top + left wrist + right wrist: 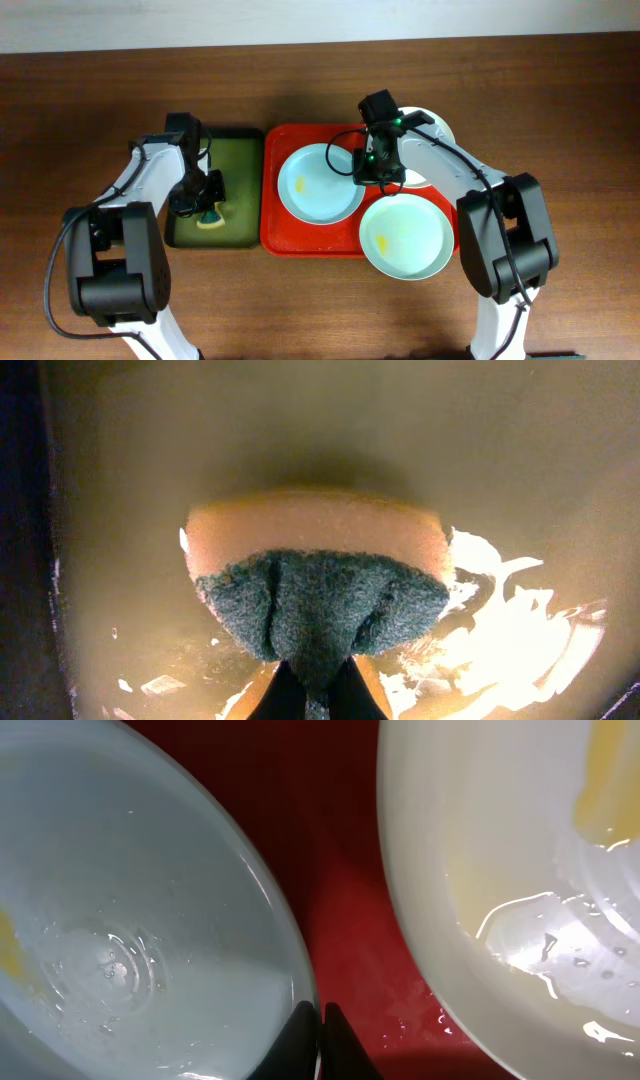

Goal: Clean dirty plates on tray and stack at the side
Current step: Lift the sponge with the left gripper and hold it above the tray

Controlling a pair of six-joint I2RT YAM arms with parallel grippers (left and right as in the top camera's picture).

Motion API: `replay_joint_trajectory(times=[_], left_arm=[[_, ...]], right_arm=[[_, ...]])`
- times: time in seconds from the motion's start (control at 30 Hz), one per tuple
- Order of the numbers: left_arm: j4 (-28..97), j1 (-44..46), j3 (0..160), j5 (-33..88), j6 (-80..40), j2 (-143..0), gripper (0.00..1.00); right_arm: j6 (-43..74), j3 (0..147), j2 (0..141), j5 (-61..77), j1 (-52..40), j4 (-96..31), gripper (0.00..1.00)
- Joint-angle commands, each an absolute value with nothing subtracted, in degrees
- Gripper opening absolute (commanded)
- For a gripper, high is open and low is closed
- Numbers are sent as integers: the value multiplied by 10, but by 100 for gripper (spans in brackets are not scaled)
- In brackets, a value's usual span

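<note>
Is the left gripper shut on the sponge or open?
Shut on the sponge: the left gripper pinches its green scouring face, creasing it.

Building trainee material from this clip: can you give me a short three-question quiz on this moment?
1. True or false: the left tool pinches a sponge over the green tray.
2. How many plates show overhead?
3. The right tool closes on the rim of: A) the green tray; B) the pale blue plate at the red tray's left; C) the sponge.
Key: 1 true; 2 three; 3 B.
</note>
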State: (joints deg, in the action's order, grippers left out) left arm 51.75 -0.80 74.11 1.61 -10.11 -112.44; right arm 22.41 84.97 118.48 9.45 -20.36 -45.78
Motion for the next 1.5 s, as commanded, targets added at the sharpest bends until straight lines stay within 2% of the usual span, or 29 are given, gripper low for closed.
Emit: replay_joint_trajectory(times=[0.0,0.07,0.3,0.33,0.4,0.5,0.63,0.67,0.83,0.97,1.03,1.13,1.47], left_arm=[[517,-9,745,59,-78,-1135,0],[522,-9,767,65,-74,-1115,0],[470,-9,804,62,-39,-869,0],[471,-9,804,63,-33,-841,0],[474,-9,804,63,-33,-829,0],[474,-9,802,74,-33,-840,0],[474,-9,802,78,-33,-844,0],[474,-9,802,78,-33,-844,0],[474,-8,802,78,-33,-844,0],[475,-8,802,78,-33,-846,0],[476,-8,802,78,-33,-846,0],[476,-8,802,78,-33,-847,0],[479,-8,802,78,-33,-847,0]], right_arm=[[219,848,1194,83,-206,-456,51],[219,848,1194,83,-206,-458,65],[219,848,1194,83,-206,-473,64],[219,848,1194,83,-206,-475,67],[219,848,1194,83,-206,-476,71],[219,848,1194,84,-206,-480,68],[219,848,1194,90,-206,-486,68],[219,848,1194,99,-206,-486,66],[219,848,1194,103,-206,-486,27],[219,848,1194,103,-206,-486,12],[220,848,1194,103,-206,-485,12],[219,848,1194,103,-206,-470,21],[219,848,1194,102,-206,-455,20]])
